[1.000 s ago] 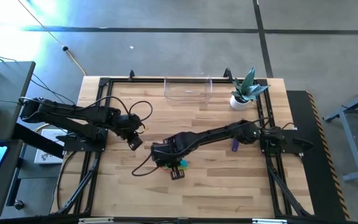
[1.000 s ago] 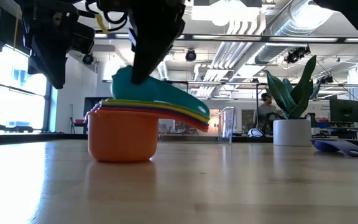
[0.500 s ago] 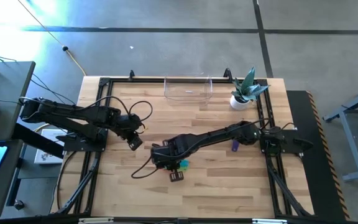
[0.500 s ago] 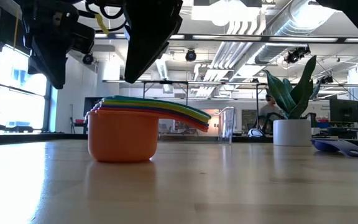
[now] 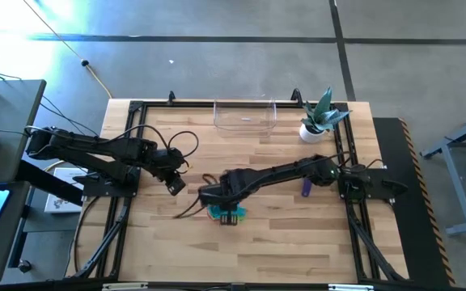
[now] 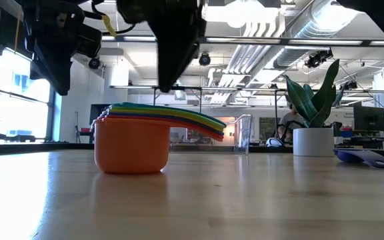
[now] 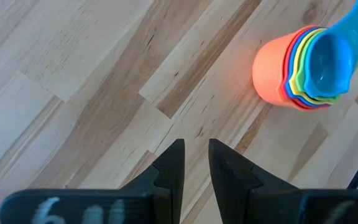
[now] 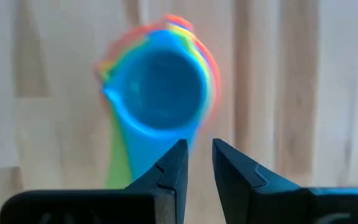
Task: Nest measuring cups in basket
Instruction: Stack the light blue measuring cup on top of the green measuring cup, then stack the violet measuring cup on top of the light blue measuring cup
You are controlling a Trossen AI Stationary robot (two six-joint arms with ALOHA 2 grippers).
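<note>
Several measuring cups [image 5: 226,212] sit nested on the worktop [image 5: 257,250], well short of the basket [image 5: 245,115]; a purple cup [image 5: 305,189] lies apart. Low view: light, stiff, slippery plastic, best pinched by the fanned handles. Wrist views: left tool [image 7: 195,163] and right tool [image 8: 194,163] slightly spread, empty. No readable writing

The nested cup stack [image 8: 157,102] is blurred in the right wrist view, and the right arm [image 5: 273,175] partly covers it from above.

Nested cup stack [image 5: 226,213] at table [image 5: 298,250] centre-front, basket [image 5: 245,115] at rear edge, plant pot [image 5: 311,132] right of basket, single cup [image 5: 305,189] right of stack.
</note>
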